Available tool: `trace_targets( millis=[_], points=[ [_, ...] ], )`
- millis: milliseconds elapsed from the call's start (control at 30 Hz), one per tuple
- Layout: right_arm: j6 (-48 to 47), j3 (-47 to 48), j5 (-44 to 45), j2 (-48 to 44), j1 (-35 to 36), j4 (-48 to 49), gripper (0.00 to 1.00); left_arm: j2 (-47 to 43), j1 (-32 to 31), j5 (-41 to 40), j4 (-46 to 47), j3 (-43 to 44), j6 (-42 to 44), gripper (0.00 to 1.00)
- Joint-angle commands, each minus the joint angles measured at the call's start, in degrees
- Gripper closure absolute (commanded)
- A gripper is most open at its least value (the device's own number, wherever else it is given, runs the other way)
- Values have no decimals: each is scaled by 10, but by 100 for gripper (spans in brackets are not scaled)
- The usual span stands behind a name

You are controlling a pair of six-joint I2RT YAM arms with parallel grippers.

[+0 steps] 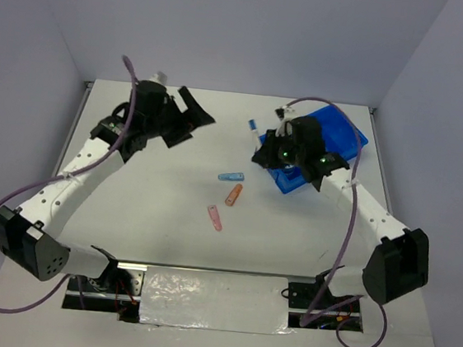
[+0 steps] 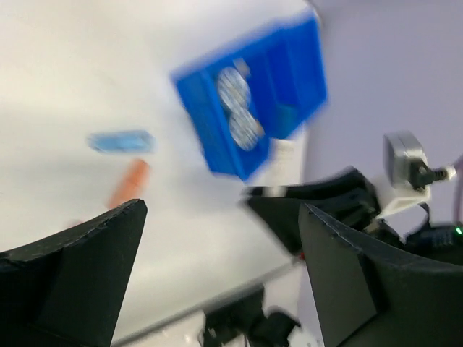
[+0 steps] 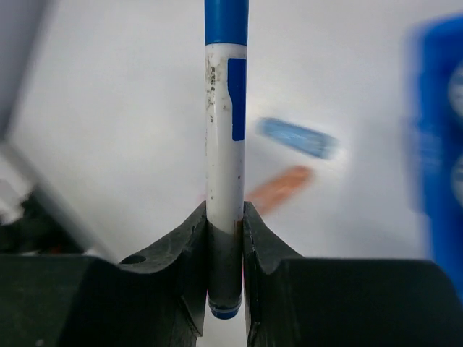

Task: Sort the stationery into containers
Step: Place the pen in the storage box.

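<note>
Right claw (image 3: 226, 217) pinches the blue-white pen (image 3: 224, 144) just beside the blue tray (image 1: 347, 136); left claw (image 2: 222, 210) hangs spread, empty; two round-faced boxes (image 2: 239, 108) sit in the tray; blue piece (image 1: 230, 176), orange piece (image 1: 233, 194) and pink piece (image 1: 215, 217) lie on the desk (image 1: 154, 198), not yet sorted.

Blue tray (image 1: 348, 132), blue-white pen (image 3: 224, 144), 2 white-patterned boxes (image 2: 235, 90), orange pc (image 1: 233, 194), pink pc (image 1: 215, 217).

We see the right gripper (image 3: 226, 249) clamped on the blue-white pen (image 3: 224, 144); blue piece (image 3: 298, 137), orange piece (image 3: 278, 189) blurred beyond.
</note>
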Motion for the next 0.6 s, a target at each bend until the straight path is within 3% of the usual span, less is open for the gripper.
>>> trace_targets(
  millis=[0, 100, 333, 567],
  points=[
    [-107, 81, 170, 53, -87, -127, 100, 28, 89, -101, -222, 53, 52, 1],
    [-139, 189, 288, 159, -141, -225, 100, 3, 113, -48, -196, 8, 97, 1],
    [-239, 386, 389, 334, -193, -326, 98, -20, 114, 14, -202, -51, 170, 1],
    [-256, 441, 391, 395, -230, -335, 95, -45, 114, 10, -238, -83, 211, 1]
  ],
)
